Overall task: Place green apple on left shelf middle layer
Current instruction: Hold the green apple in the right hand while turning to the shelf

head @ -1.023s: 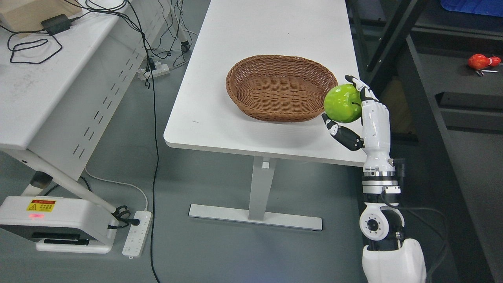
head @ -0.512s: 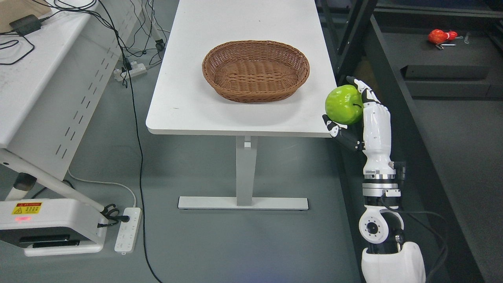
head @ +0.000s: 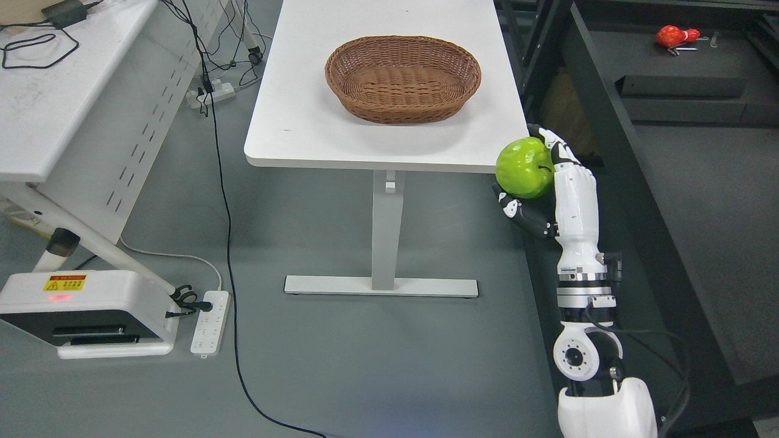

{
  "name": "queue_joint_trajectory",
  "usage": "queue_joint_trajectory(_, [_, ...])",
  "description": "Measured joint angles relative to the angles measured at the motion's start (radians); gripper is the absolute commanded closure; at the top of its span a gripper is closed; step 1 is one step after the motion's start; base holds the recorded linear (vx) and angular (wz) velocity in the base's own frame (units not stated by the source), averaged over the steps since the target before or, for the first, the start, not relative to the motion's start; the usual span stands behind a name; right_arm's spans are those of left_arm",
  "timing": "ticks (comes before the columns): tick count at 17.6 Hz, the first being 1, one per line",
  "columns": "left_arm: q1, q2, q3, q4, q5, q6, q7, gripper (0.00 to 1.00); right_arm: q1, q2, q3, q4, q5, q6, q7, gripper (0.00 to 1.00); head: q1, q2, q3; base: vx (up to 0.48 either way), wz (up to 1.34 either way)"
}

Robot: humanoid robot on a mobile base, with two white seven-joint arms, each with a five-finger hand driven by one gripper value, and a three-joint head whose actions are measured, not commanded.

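Fingers (head: pixel 569 159) of the right hand (head: pixel 557 188) are gripping the green apple (head: pixel 523 168).
Arm reaching forward, it is holding the apple in the air just off the white table's (head: pixel 304 121) near right corner; the fruit is showing glossy, bright green skin, stem dimple toward the palm. Behind it, a brown wicker basket (head: pixel 403 79) is sitting empty on the table.

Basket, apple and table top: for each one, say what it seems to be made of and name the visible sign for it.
Basket: woven wicker or rattan, matte brown; the interlaced strands show.
Apple, held in the right hand: probably a plastic replica; its green skin is very glossy and even, though real fruit can't be excluded.
Table top: smooth white board, likely laminate, with an even matte face and rounded corners.
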Motion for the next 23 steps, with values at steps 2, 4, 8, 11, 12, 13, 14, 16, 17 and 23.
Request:
queue_joint_trajectory(2, [0.0,0.0,0.0,0.0,0.0,0.0,0.0,0.0,0.001,0.0,0.001,0.0,0.0,-0.001,0.001,1.0,0.0,0.0,0.0,-0.234,0.09])
queue_joint_trajectory(4, [0.0,0.0,0.0,0.0,0.0,0.0,0.0,0.0,0.002,0.0,0.002,0.0,0.0,-0.002,0.002,1.0,0.0,0.0,0.0,-0.241,0.11])
queue_joint_trajectory(8, [0.0,0.0,0.0,0.0,0.0,0.0,0.0,0.0,0.004,0.001,0.003,0.0,0.0,-0.002,0.002,1.0,0.0,0.0,0.0,-0.236,0.12])
queue_joint_trajectory(11, [0.0,0.0,0.0,0.0,0.0,0.0,0.0,0.0,0.006,0.001,0.004,0.0,0.0,-0.002,0.002,1.0,0.0,0.0,0.0,-0.248,0.13])
queue_joint_trajectory(12, [0.0,0.0,0.0,0.0,0.0,0.0,0.0,0.0,0.007,0.001,0.004,0.0,0.0,-0.002,0.003,1.0,0.0,0.0,0.0,-0.23,0.12])
queue_joint_trajectory(13, [0.0,0.0,0.0,0.0,0.0,0.0,0.0,0.0,0.007,0.001,0.004,0.001,0.0,-0.002,0.003,1.0,0.0,0.0,0.0,-0.23,0.12])
queue_joint_trajectory(14, [0.0,0.0,0.0,0.0,0.0,0.0,0.0,0.0,0.007,0.001,0.005,0.001,0.0,-0.002,0.004,1.0,0.0,0.0,0.0,-0.264,0.1])
queue_joint_trajectory(16, [0.0,0.0,0.0,0.0,0.0,0.0,0.0,0.0,0.008,0.001,0.005,0.001,0.0,-0.002,0.004,1.0,0.0,0.0,0.0,-0.24,0.06])
queue_joint_trajectory(17, [0.0,0.0,0.0,0.0,0.0,0.0,0.0,0.0,0.008,0.001,0.005,0.001,0.0,-0.002,0.004,1.0,0.0,0.0,0.0,-0.232,0.03])
queue_joint_trajectory(23, [0.0,0.0,0.0,0.0,0.0,0.0,0.0,0.0,0.015,0.001,0.004,0.001,0.0,-0.004,0.005,1.0,0.0,0.0,0.0,-0.213,-0.07])
